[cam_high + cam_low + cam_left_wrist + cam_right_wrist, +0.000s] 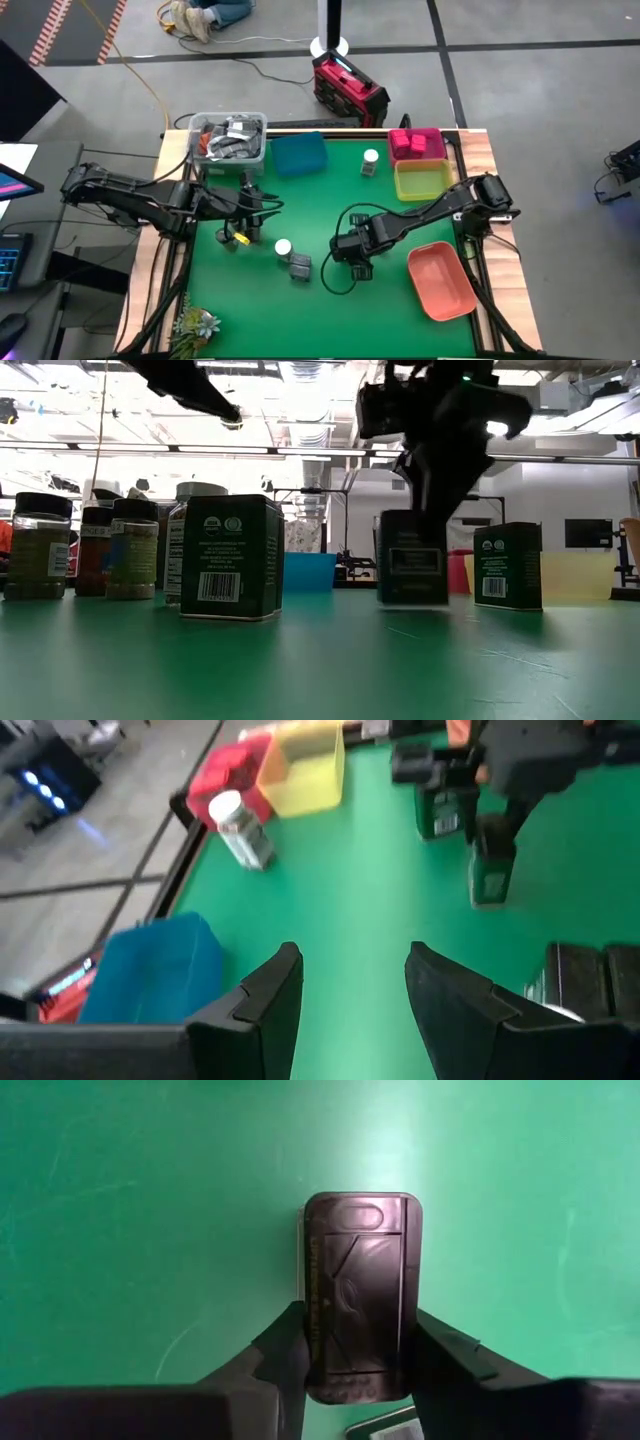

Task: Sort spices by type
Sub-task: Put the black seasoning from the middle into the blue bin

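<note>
Looking level across the table from left to right, you have three dark-lidded round jars (40,545) with label text too small to read, then a white-capped little jar (180,540) showing a nutrition-style panel, then a dark grey rectangular tin (232,557) with two round seals and a white barcode on its face; none of the brand wording can be made out. Next comes a second tin (412,560), its pale label blurred, and a third tin (508,565) with two small seals above a white block of print. Your left gripper (258,205) hovers at the left-centre of the green table surface (320,215), fingers (265,1005) parted with only bare mat between them, gripping nothing. Your right gripper (355,1355) sits just right of centre and reaches down onto the second tin, its fingers (285,1345) pressed against both long sides of the tin's moulded top, so it grasps that tin, which is held upright just off the mat. Another white-capped jar (370,161) stands near the far edge beside the yellow tray (422,180). The room beyond has a grey floor, bright ceiling lights and white walls.
</note>
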Robot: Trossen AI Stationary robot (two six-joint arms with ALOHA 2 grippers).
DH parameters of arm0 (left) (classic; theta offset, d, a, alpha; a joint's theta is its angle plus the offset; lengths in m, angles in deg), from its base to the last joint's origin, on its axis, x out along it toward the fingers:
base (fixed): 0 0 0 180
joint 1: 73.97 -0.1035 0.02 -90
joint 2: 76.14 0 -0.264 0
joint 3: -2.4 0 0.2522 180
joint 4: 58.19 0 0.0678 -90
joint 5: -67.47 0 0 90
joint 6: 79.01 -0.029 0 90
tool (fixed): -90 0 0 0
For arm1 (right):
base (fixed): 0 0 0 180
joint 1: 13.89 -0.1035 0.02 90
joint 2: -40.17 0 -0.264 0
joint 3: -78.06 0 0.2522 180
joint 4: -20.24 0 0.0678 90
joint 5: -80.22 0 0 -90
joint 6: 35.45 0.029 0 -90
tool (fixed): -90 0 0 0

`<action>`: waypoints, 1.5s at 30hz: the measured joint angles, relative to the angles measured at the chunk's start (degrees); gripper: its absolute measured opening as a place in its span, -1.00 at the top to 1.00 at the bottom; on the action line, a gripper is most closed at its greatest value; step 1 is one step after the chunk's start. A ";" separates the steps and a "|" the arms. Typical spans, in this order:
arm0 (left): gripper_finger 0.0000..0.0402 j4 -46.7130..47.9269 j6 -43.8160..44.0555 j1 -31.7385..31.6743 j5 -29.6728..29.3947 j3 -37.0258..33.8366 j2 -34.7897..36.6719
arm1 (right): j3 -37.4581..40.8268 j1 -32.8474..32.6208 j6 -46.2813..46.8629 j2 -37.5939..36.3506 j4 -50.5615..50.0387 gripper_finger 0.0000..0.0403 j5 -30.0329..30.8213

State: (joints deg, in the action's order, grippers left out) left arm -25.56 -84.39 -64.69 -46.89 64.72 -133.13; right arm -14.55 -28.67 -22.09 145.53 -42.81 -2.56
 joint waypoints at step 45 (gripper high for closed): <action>-0.26 -28.63 -0.73 -6.98 15.09 7.34 -26.38 | -6.73 9.33 -13.69 -11.34 0.16 0.18 8.36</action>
State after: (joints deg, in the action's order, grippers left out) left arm -54.19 -85.12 -71.68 -31.80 72.06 -159.51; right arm -21.28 -19.35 -35.78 134.18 -42.65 5.80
